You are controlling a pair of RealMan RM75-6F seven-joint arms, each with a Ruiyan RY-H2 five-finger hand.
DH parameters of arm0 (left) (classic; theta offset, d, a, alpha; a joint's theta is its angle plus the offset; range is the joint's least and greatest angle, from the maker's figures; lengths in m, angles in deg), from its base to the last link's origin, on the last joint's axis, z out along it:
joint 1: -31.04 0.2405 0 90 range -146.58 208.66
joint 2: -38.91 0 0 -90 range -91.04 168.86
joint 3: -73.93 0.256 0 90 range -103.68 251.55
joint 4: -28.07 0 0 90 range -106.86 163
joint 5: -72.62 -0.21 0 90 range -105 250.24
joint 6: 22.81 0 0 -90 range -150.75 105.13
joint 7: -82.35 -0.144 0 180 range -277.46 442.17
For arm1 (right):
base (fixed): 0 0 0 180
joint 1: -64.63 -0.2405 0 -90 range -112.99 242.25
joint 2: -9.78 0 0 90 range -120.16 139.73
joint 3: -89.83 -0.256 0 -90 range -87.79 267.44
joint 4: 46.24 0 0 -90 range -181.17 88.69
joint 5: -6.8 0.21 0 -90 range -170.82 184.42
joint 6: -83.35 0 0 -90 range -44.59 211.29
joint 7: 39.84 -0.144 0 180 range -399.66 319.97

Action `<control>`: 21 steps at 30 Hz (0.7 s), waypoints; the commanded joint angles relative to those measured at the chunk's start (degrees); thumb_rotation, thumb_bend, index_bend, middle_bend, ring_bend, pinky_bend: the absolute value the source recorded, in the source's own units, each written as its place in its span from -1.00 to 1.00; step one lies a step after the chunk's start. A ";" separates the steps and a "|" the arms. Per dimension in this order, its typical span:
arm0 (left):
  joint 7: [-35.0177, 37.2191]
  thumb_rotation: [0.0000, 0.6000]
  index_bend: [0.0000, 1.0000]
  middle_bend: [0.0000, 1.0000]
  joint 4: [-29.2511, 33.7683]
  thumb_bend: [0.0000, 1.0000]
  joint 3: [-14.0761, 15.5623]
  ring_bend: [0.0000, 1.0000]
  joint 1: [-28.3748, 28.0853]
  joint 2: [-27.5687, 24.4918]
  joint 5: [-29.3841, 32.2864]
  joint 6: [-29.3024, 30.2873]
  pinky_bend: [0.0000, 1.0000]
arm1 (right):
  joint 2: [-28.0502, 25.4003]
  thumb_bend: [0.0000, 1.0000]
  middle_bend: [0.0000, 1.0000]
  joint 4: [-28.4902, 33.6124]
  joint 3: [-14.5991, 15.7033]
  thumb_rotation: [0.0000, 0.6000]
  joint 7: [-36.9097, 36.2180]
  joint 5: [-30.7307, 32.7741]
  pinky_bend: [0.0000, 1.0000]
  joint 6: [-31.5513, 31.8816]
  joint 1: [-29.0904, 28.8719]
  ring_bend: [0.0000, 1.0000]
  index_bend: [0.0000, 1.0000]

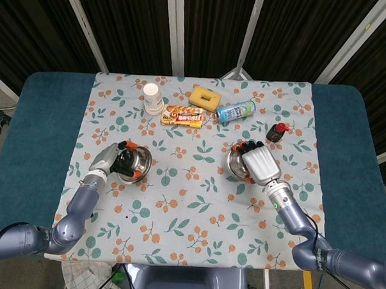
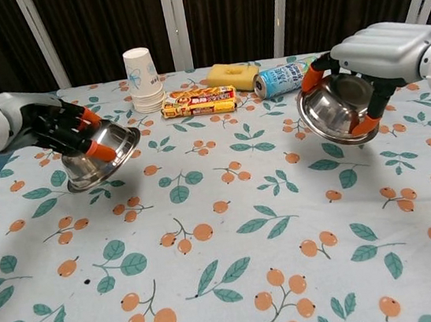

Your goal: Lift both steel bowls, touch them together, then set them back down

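Left bowl: polished steel bowl [image 2: 102, 154], round, mirror-bright, tilted with its mouth turned toward the table's middle; raised off the cloth on the left side.
Right bowl: matching steel bowl [image 2: 339, 112], shiny, tilted with its underside facing the chest camera; raised off the cloth on the right side, well apart from the other bowl.
Left hand: left hand [image 2: 66, 128], dark palm with orange fingertips, grasps the left bowl around its outside, fingers on the outer wall.
Right hand: right hand [image 2: 376, 52], smooth silver back uppermost, orange-tipped fingers hooked down over the right bowl's outside, gripping it.
Cloth: tablecloth [image 1: 197, 202], pale fabric printed with orange berries and teal leaves.
Back row: stack of white paper cups [image 2: 142, 79]; flat snack packet [image 2: 199, 101]; yellow sponge [image 2: 233, 75], blocky and porous; drink can [image 2: 282, 78] lying on its side.
Small item: dark bottle with red cap [image 1: 277, 131], standing near the right bowl.
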 commanded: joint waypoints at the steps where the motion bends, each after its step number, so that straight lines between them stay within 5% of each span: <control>1: -0.70 1.00 -0.40 -0.56 -2.38 -0.83 0.67 -0.79 -1.27 1.91 1.36 -1.21 -0.20 | 1.31 -0.84 -0.37 -2.26 0.78 1.00 0.82 -0.38 -0.32 0.13 0.27 -0.32 -0.08; 5: -0.02 1.00 -0.42 -0.62 -4.85 -0.83 0.53 -0.84 -1.96 4.11 0.00 -2.12 -0.27 | 1.48 -0.84 -0.37 -3.38 0.96 1.00 0.75 0.54 -0.43 -1.10 0.41 -0.34 -0.08; 10: 2.04 1.00 -0.55 -0.77 -7.53 -0.85 1.00 -0.97 -1.64 6.98 -5.65 -2.02 -0.45 | 0.02 -0.84 -0.49 -2.34 1.75 1.00 3.59 3.46 -0.83 -5.51 -0.20 -0.58 -0.22; 14: 1.64 1.00 -0.91 -0.98 -8.64 -0.87 2.69 -1.00 -1.48 7.77 -9.64 -2.02 -0.62 | -0.56 -0.86 -0.69 -0.62 1.80 1.00 7.41 7.33 -0.91 -7.68 -0.63 -0.70 -0.43; 21: 1.35 1.00 -0.96 -1.00 -6.86 -0.96 4.14 -1.00 -1.26 6.45 -12.52 -4.16 -0.74 | -0.91 -0.94 -0.95 2.59 0.95 1.00 8.79 11.60 -0.98 -8.59 -0.87 -0.85 -0.73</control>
